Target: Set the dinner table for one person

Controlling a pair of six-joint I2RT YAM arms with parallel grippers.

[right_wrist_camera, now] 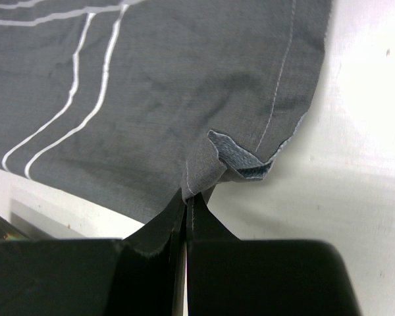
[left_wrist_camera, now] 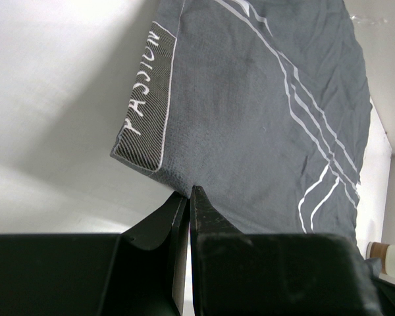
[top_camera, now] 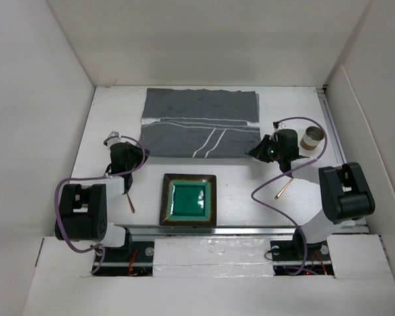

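i have my left gripper (left_wrist_camera: 188, 195) and right gripper (right_wrist_camera: 189, 197) each clenched on the grey cloth (left_wrist_camera: 250, 112) at its near edge, probably to drag it flat; the white bench (left_wrist_camera: 52, 99) lies directly beneath both.

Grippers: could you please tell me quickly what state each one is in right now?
Left gripper: shut, pinching the grey cloth's near edge.
Right gripper: shut on the grey cloth's corner.

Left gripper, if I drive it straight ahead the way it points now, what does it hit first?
The grey cloth: the left gripper looks shut on its near edge, so it would push fabric at once. Cloth lies just ahead in its wrist view.
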